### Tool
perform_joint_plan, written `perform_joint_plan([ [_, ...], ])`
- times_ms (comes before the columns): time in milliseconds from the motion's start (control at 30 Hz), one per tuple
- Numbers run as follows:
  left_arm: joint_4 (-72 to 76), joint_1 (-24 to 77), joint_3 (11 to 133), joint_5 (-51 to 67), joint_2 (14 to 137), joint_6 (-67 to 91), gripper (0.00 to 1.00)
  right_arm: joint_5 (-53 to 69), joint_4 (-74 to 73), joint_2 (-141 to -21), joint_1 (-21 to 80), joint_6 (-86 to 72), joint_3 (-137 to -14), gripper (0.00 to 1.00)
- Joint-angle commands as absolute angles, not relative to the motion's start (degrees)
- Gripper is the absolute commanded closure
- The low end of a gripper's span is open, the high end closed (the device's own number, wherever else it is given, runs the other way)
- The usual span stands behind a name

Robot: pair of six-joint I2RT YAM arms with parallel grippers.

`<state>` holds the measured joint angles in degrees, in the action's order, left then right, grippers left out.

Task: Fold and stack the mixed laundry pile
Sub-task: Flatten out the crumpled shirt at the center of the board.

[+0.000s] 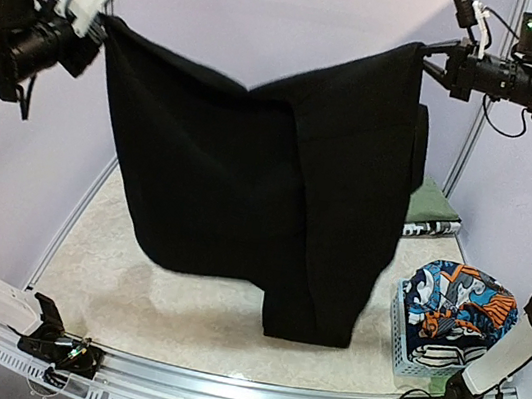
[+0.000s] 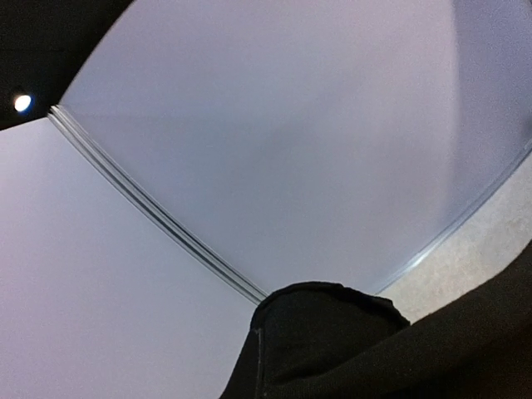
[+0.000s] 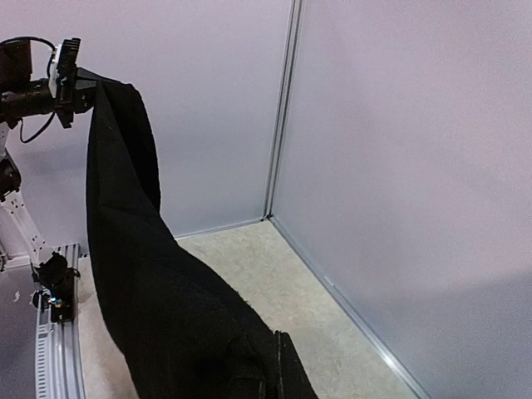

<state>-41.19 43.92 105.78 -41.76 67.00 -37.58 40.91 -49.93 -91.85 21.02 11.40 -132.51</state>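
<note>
The left hand point(image 1: 105, 20) and right hand point(image 1: 432, 56) are held high and level, each closed on an upper corner of the black garment point(image 1: 249, 177), which is hung spread between them over the desk point(image 1: 176, 317). Both grips are in plain view. The cartoon-print garment point(image 1: 457, 301) is heaped in the basket point(image 1: 408, 359).

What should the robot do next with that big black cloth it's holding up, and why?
Probably lower both arms together and lay the black garment flat on the table. The jaws pinch its top corners and it hangs spread in the air, but folding likely needs it lying flat.
</note>
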Motion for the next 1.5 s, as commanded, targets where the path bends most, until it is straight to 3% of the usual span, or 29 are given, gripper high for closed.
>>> perform_joint_plan([
  [0,-40.0,43.8,114.0,-42.3,65.6,-40.7,1.0,36.0,-44.1,-88.4,20.8,11.1,-137.1,1.0],
  [200,-42.8,45.0,116.1,-35.3,60.7,-36.9,1.0,38.3,-42.8,-83.8,21.0,10.8,-138.0,1.0],
  [400,-44.3,44.9,118.3,-20.6,54.9,-33.3,1.0,44.3,-40.1,-78.3,22.3,4.6,-139.0,1.0],
  [633,-43.9,43.7,124.5,-18.4,59.3,-36.6,1.0,46.5,-36.1,-81.9,22.2,-1.4,-148.9,1.0],
  [800,-34.9,43.9,116.3,-30.6,63.3,-48.0,1.0,43.7,-40.0,-89.1,22.3,3.3,-150.5,1.0],
  [900,-28.6,40.2,107.6,-35.5,67.2,-51.1,1.0,40.6,-41.5,-94.4,21.5,7.5,-146.6,1.0],
  [1200,-23.7,23.1,84.6,-26.2,78.2,-31.4,1.0,30.2,-28.2,-105.5,18.5,7.9,-119.8,1.0],
  [1300,-23.2,20.1,80.8,-23.6,84.9,-28.2,1.0,25.1,-20.8,-108.8,18.4,7.9,-111.4,1.0],
  [1467,-22.3,16.1,81.9,-19.5,96.7,-24.9,1.0,18.1,-19.1,-119.6,18.4,7.6,-111.9,1.0],
])
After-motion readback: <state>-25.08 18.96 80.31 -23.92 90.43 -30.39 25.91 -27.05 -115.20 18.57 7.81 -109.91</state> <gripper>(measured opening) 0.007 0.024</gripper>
